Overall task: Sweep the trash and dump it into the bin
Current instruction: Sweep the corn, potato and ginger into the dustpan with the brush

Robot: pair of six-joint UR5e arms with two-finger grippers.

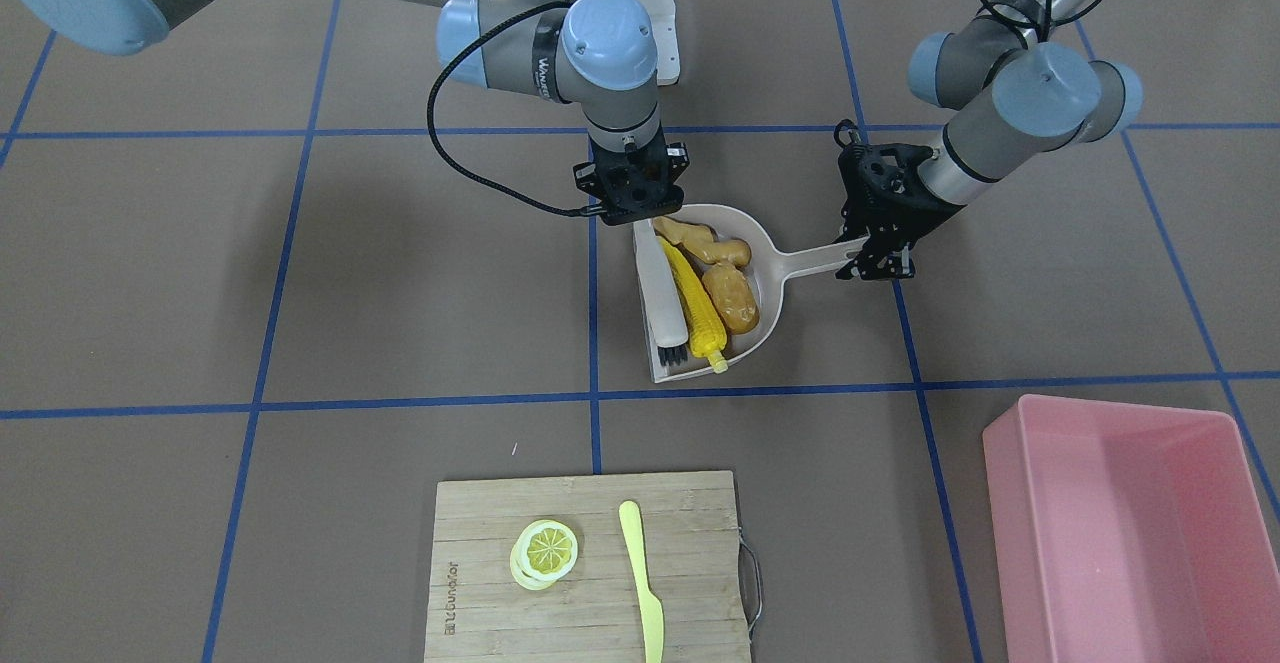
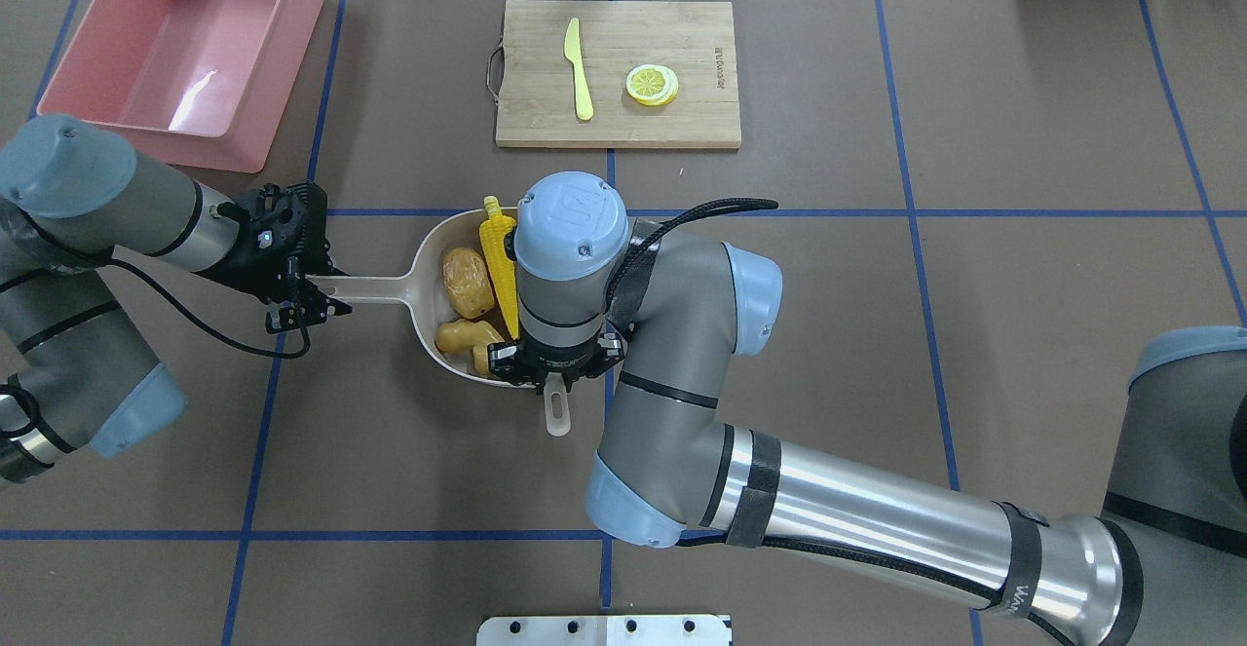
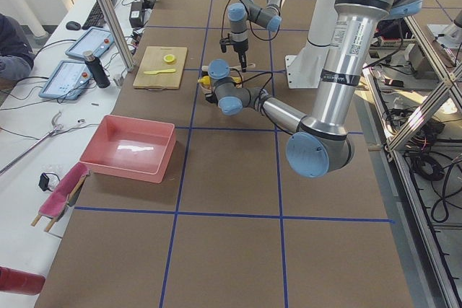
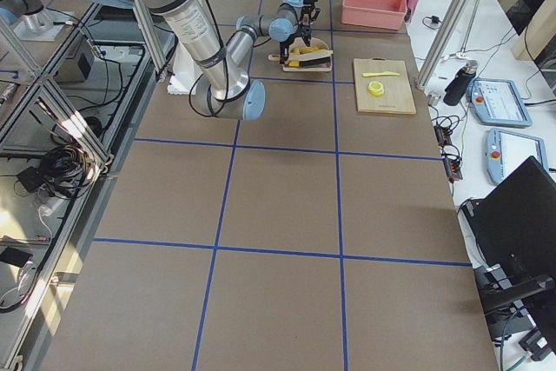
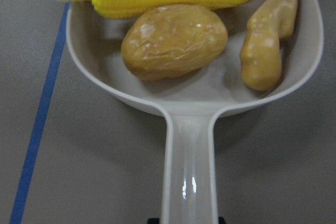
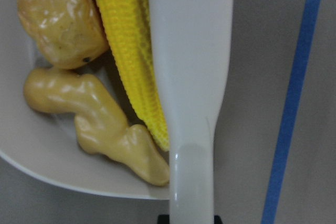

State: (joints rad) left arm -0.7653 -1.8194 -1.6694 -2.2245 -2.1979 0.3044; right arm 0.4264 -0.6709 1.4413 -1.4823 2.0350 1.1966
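In the overhead view, a ribbed yellow toy corn cob (image 2: pixel 500 261), a glossy brown oval potato-like lump (image 2: pixel 467 283) and a knobbly tan ginger-like piece (image 2: pixel 468 336) lie in a beige plastic dustpan (image 2: pixel 429 247). The left gripper (image 2: pixel 310 297) clamps its handle. The right gripper (image 2: pixel 553 373) clasps a white brush (image 1: pixel 660 293) lying against the corn. A large pink plastic tub (image 2: pixel 283 81) stands well apart at 10 o'clock, and a wooden cutting board (image 2: pixel 682 42) at 1 o'clock.

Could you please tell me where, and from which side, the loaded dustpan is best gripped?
Grip the dustpan by its long straight handle, coming from the end away from the scoop, as the left end effector does. The scoop is wide and full: corn, potato, ginger, with the brush across its open mouth.
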